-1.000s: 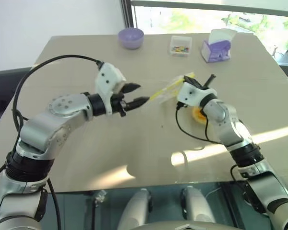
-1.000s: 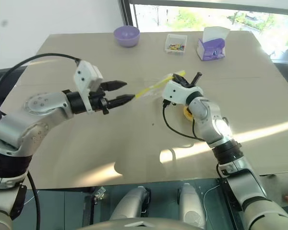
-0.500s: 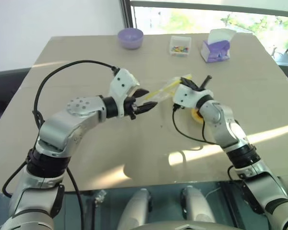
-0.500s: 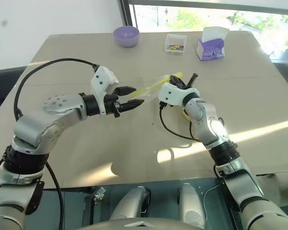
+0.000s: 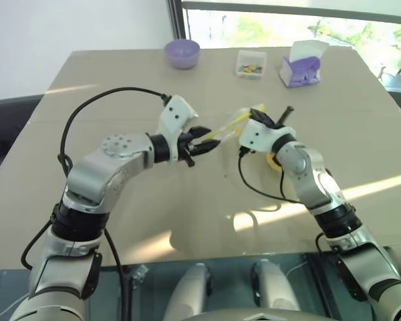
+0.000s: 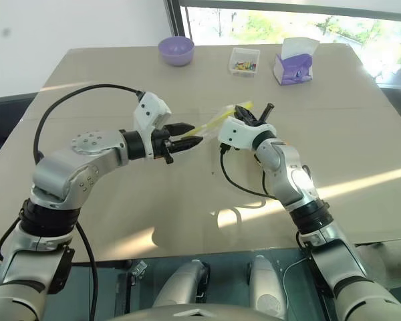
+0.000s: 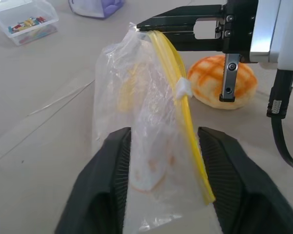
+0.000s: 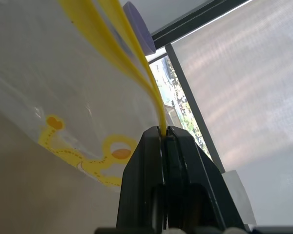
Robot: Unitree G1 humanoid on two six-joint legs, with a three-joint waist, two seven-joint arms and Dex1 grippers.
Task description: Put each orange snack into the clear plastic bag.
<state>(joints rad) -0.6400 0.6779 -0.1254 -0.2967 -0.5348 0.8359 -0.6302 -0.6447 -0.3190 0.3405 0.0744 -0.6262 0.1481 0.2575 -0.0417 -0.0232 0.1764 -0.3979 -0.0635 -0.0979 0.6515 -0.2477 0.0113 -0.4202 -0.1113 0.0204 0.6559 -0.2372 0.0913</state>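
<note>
The right gripper (image 6: 240,111) is pinching the limp, crinkly bag (image 7: 146,131) by its yellow strip; the left gripper (image 7: 161,185), jaws wide, is straddling the film. The soft bun (image 7: 223,80) is lying just beyond, wanting gentle side holds.

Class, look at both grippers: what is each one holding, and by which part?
The right gripper pinches the clear plastic bag by its yellow seal strip. The left gripper straddles the bag's other end, not visibly clamped.
</note>
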